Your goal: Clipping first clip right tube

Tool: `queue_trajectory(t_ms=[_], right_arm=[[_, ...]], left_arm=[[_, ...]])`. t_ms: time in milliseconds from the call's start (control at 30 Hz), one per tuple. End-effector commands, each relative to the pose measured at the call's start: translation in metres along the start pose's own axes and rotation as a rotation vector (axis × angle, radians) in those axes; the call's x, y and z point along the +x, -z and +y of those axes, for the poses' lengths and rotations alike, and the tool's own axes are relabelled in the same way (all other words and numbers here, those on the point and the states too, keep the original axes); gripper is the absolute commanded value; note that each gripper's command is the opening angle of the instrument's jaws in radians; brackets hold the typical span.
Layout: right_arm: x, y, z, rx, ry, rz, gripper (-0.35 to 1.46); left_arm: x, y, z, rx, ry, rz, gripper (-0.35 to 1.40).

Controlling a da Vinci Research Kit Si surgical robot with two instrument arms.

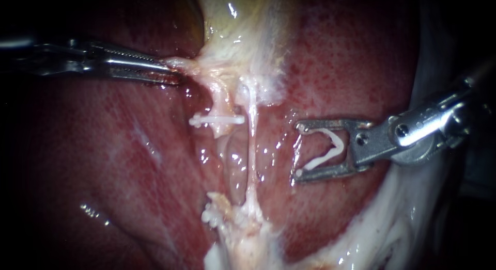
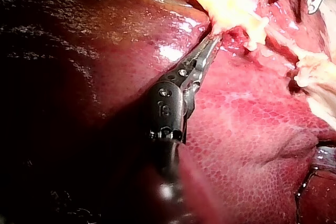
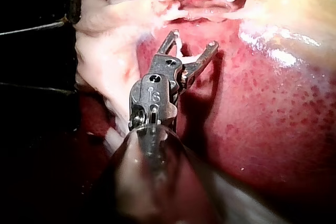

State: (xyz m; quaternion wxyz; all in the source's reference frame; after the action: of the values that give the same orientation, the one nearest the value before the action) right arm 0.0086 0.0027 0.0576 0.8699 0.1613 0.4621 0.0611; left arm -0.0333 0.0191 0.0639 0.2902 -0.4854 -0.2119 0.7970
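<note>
One thin pale right tube, stretched taut.

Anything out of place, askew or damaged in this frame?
Nothing stands out. The placed clip sits squarely across the left tube, the right tube is intact and bare, and the right instrument holds its open clip beside that tube, not yet around it.

Left instrument: shaft in from 9 o'clock, tip toward 3 o'clock, jaws clamped on pale tissue.
Right instrument: in from 3 o'clock, jaws spread wide, cradling a white clip.
</note>
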Motion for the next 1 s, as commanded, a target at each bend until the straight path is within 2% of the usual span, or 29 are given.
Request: queue_trajectory(t_ms=[33,133,267,400,600,833,1000], right_arm=[[0.0000,0.0000,0.0000,0.005,0.001,0.001,0.50],[0.0001,0.0000,0.0000,0.021,0.002,0.006,0.50],[0.0001,-0.0001,0.0000,0.040,0.010,0.012,0.50],[0.0002,-0.0004,0.0001,0.049,0.020,0.015,0.50],[0.0004,-0.0018,0.0000,0.071,-0.076,0.014,0.50],[-0.0003,-0.0056,-0.0006,0.100,-0.173,0.022,0.49],[-0.0011,-0.0080,-0.0008,0.121,-0.239,0.058,0.49]], left_arm=[[0.0003,0.0005,0.0001,-0.002,0.002,0.000,-0.35],[0.0012,0.0018,0.0004,-0.013,0.007,-0.002,-0.35],[0.0025,0.0040,0.0006,0.005,0.014,-0.002,-0.35],[0.0034,0.0056,0.0009,0.013,0.021,0.011,-0.35],[0.0036,0.0058,0.0013,0.018,0.017,0.011,-0.35],[0.0037,0.0058,0.0015,0.019,0.017,0.011,-0.35],[0.0038,0.0058,0.0018,0.020,0.018,0.012,-0.35]])
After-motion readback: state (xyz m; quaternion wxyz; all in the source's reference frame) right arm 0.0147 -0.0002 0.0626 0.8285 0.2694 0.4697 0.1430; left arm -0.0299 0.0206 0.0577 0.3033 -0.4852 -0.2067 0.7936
